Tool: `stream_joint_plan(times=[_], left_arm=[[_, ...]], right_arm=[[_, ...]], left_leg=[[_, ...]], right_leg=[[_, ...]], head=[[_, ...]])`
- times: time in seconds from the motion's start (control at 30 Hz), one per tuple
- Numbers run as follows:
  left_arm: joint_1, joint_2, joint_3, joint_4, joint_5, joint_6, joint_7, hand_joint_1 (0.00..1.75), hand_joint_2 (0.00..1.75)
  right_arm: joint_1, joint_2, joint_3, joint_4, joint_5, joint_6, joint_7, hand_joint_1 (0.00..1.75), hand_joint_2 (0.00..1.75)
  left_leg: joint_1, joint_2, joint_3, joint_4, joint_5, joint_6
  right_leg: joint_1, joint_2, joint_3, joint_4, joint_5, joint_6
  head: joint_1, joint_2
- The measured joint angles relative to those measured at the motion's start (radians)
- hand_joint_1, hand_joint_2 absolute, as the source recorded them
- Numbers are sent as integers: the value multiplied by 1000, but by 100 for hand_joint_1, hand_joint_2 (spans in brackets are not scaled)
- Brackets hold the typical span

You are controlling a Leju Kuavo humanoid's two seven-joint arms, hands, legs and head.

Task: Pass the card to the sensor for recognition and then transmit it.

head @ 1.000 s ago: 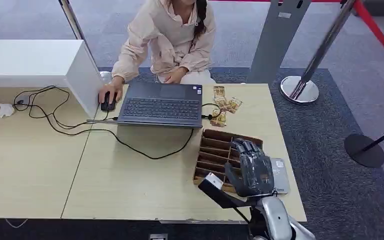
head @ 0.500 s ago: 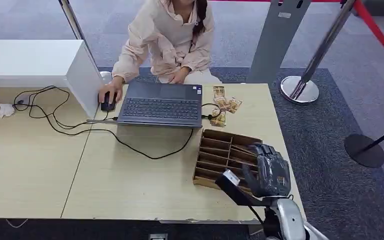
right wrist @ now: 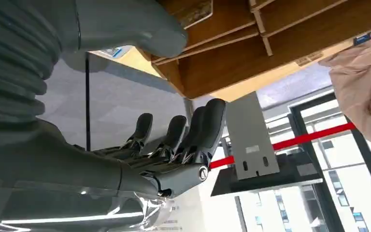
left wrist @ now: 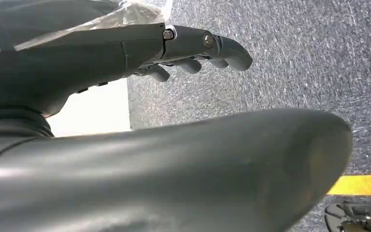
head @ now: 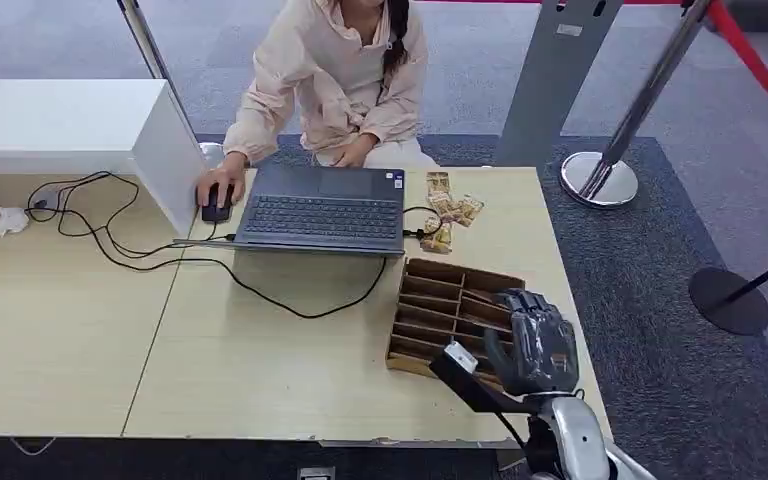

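- Head view: the right hand [head: 532, 340], dark and glossy under a clear plastic wrap, hangs over the near right end of the brown slotted cardboard tray [head: 438, 305], fingers apart and only loosely bent, holding nothing that I can see.
- The card for the sensor cannot be picked out; the hand covers the table just beside the tray.
- The tray's thin dividers form long narrow slots; it sits on a pale wood-grain table [head: 260, 360].
- A dark grey laptop [head: 322, 208] lies flat beyond the tray, a black cable [head: 290, 305] curling from it; small gold-coloured cards lie beside it, their print too small to read.
- A person in a pale pink shirt [head: 335, 80] rests a hand on a black mouse [head: 216, 208].
- Left wrist view: the left hand [left wrist: 183, 53], smooth matte grey, hangs with fingers spread and empty over speckled grey carpet [left wrist: 309, 63].
- Right wrist view: the right hand's dark fingers [right wrist: 193, 130] stand apart, gripping nothing, near the tray's raw cardboard slots [right wrist: 270, 34]; a small label on the tray's edge is unreadable.
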Motion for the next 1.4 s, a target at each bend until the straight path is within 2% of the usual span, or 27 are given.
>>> stream_joint_plan(times=[0.57,1.4], left_arm=[[0,0,0,0,-6,-6,-9,0,0],[0,0,0,0,-10,-5,-2,0,0]], right_arm=[[-38,49,32,27,-12,2,-38,82,175],[-35,51,36,43,-40,0,-29,86,175]], left_leg=[[0,0,0,0,0,0],[0,0,0,0,0,0]], right_leg=[[0,0,0,0,0,0],[0,0,-1,0,0,0]], head=[[0,0],[0,0]])
